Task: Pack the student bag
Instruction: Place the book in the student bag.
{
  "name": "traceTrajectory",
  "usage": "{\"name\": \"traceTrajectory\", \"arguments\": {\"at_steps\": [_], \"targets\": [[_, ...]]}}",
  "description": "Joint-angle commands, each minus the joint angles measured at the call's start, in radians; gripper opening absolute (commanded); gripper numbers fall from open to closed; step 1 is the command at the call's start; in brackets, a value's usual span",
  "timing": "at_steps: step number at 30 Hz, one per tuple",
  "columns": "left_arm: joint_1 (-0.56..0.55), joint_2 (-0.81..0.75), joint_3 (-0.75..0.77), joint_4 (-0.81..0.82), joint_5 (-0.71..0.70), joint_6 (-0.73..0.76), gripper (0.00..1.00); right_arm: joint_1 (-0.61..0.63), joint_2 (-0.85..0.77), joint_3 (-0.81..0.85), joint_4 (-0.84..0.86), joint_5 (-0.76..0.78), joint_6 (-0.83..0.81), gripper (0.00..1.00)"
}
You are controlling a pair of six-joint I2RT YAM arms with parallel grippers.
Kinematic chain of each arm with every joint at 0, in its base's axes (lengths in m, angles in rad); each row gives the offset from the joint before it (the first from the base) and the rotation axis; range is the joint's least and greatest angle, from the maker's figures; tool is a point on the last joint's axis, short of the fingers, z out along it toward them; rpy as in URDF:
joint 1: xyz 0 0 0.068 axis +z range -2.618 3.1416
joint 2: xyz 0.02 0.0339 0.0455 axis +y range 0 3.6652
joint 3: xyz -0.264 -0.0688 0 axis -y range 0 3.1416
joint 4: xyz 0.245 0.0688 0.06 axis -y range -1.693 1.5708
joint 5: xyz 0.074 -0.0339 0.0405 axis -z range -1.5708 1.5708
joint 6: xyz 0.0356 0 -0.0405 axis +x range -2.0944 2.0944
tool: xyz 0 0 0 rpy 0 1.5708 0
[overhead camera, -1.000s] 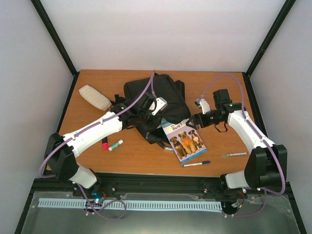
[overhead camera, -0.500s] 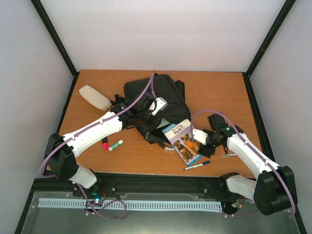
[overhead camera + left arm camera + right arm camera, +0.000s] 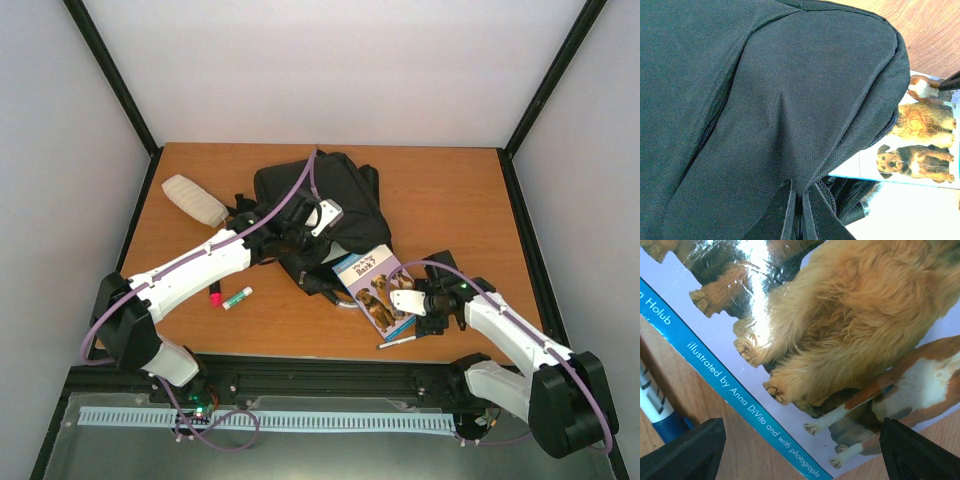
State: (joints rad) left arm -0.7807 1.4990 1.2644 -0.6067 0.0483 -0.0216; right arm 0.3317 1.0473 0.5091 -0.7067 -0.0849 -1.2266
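The black bag (image 3: 335,195) lies in the middle of the tabletop (image 3: 450,190), towards its far side, crumpled and with straps spilling out on its left. The left pincer (image 3: 300,240) is at the bag's near edge, closed on a fold of its black fabric; in the left wrist view the cloth (image 3: 765,110) fills most of the frame and is drawn taut into the narrow gap between the fingers (image 3: 782,212). A book (image 3: 375,285) with dogs on its cover lies just near-right of the bag, its far end meeting or going under the bag's edge. The right pincer (image 3: 402,302) hangs low over the book's near right part with its jaws wide apart and nothing between them; its wrist view shows the left fingertip over the bare table and the right one at the cover's edge. A blue-capped pen (image 3: 403,340) lies just beside the book's near edge. A cream pouch (image 3: 195,200) sits at the far left, close to the bag's straps.
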Motion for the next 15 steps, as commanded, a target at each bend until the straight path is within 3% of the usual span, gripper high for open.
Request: {"name": "traceTrajectory", "arguments": {"at_steps": [1, 8, 15], "targets": [[-0.002, -0.045, 0.023, 0.04, 0.015, 0.01, 0.01, 0.028, 0.004, -0.023, 0.07, 0.046, -0.014, 0.85], [-0.002, -0.048, 0.024, 0.04, 0.014, 0.012, 0.01, 0.057, 0.026, -0.052, 0.149, 0.076, 0.032, 0.82], [-0.003, -0.049, 0.024, 0.039, 0.019, 0.012, 0.01, 0.109, -0.013, 0.011, 0.206, 0.01, 0.173, 0.74]]}}
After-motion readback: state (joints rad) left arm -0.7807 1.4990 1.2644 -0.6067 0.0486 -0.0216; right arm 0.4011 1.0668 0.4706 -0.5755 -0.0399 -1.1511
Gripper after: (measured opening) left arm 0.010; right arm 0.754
